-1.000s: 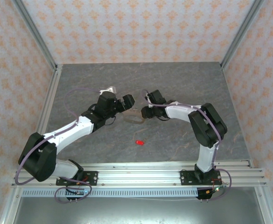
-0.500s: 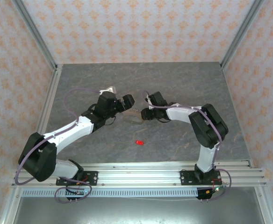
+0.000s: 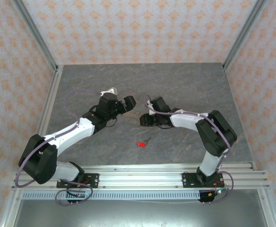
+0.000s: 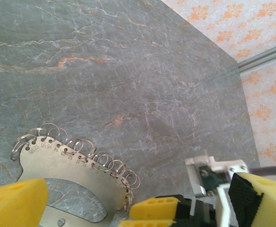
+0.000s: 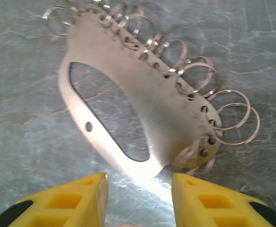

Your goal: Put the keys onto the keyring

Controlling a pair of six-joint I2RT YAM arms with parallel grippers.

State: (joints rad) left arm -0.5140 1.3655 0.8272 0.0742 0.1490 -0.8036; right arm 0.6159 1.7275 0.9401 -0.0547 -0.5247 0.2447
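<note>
Lying loose near the grey marbled bench's (image 3: 194, 85) near edge, the tiny bright red key (image 3: 141, 144) is waiting, not yet threaded. Mid-bench, the thin grey metal oval keyring (image 5: 142, 94) is sitting between jaws standing apart: the left gripper (image 4: 83, 208) is hovering wide open above it, and the right gripper (image 5: 139, 189) is flanking its narrow end.

place: robot lab booth | cue: aluminium frame (image 3: 138, 170), patterned wall panels (image 3: 138, 28)
</note>
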